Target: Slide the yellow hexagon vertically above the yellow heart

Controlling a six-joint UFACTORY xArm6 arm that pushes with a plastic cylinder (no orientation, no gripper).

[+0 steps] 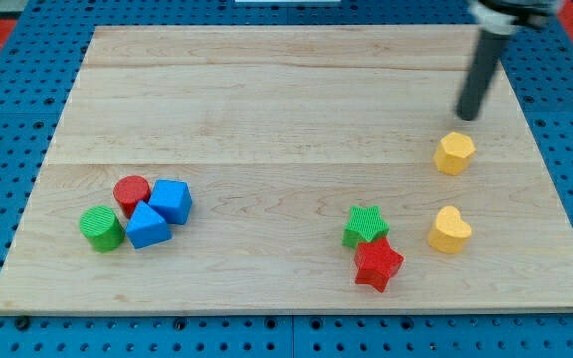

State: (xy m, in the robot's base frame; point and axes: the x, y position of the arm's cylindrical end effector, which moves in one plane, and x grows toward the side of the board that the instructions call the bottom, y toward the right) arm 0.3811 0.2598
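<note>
My tip (466, 116) hangs just above the yellow hexagon (455, 153), itself straight above the yellow heart (450, 230); no hand, no readable writing on the counter (267, 109).

Yellow hexagon (455, 153) — yellow heart (450, 229)

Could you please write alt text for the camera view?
My tip hovers just above the yellow hexagon, which sits directly above the yellow heart on the wooden board. Other blocks cluster lower left and bottom centre.
</note>
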